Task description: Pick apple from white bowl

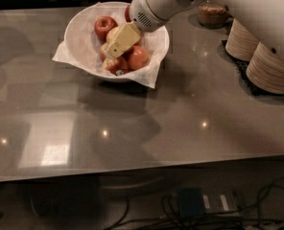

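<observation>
The white bowl (pixel 82 40), lined with white paper, stands at the back left of the grey table. It holds several red apples, one at the back left (pixel 105 27) and one at the right (pixel 138 57). The pale yellow apple (pixel 112 34) lies in the middle, mostly hidden behind my gripper, with only a sliver showing. My gripper (pixel 113 53) reaches down from the upper right over the bowl, its cream tip above the apples in the bowl's middle. I cannot tell whether it touches the pale apple.
Two stacks of beige paper plates (pixel 271 71) stand at the right edge on a dark mat. A small container with brown contents (pixel 213 14) sits at the back. The table's front edge (pixel 142 169) runs across below, with cables underneath.
</observation>
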Available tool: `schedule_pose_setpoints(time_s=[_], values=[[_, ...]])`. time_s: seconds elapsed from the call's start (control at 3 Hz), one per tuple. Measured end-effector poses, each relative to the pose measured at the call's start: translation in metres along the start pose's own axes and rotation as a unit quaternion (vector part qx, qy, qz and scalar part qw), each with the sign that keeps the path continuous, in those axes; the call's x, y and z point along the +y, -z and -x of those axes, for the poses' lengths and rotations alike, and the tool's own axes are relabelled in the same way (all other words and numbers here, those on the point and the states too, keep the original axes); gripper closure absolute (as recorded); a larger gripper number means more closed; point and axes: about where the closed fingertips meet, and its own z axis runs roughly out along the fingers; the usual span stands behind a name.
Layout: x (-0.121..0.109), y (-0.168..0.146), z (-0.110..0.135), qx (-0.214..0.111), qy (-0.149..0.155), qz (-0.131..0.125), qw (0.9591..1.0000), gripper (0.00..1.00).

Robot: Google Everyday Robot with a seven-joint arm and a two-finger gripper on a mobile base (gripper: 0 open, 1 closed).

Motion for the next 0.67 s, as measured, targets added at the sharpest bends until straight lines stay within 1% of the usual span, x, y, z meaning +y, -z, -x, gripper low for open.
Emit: schedule_pose_setpoints(time_s=[0.33,0.67], values=[[-0.0017,-0.0126,-0.0010,-0.009,-0.011,-0.010,0.9999,0.17],[-0.0037,-0.0205,-0.0020,-0.015,-0.020,-0.018,0.9995,0.25]])
